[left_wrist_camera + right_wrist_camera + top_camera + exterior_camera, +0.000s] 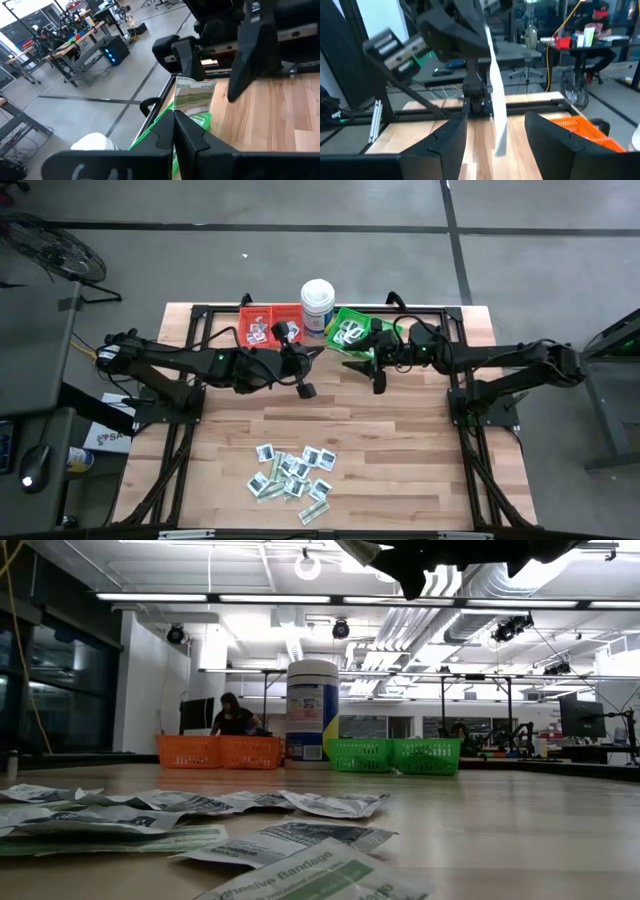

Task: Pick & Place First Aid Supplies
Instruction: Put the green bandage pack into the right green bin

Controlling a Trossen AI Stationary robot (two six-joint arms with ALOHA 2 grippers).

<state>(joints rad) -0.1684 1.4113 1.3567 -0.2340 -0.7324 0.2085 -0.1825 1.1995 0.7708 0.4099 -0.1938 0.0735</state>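
some packets already lie in the red bin (262, 323) and green bin (350, 328) at upper centre, a big pile of packets (293, 475) waits at lower centre, the left tool (175, 117) grasps a green-and-white strip (192, 95) before the released right tool (495, 132).

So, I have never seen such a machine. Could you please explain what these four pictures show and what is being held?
This is a robot with two dark arms, each ending in a two-finger gripper. One picture looks straight down on the wooden table, one looks level across it, and two come from cameras on the wrists. A pile of small flat packets lies at the near edge. At the far edge stand a red bin, a white tub and a green bin. The left gripper appears to pinch a green-and-white strip packet. The right gripper is open, with a finger on each side of that strip.
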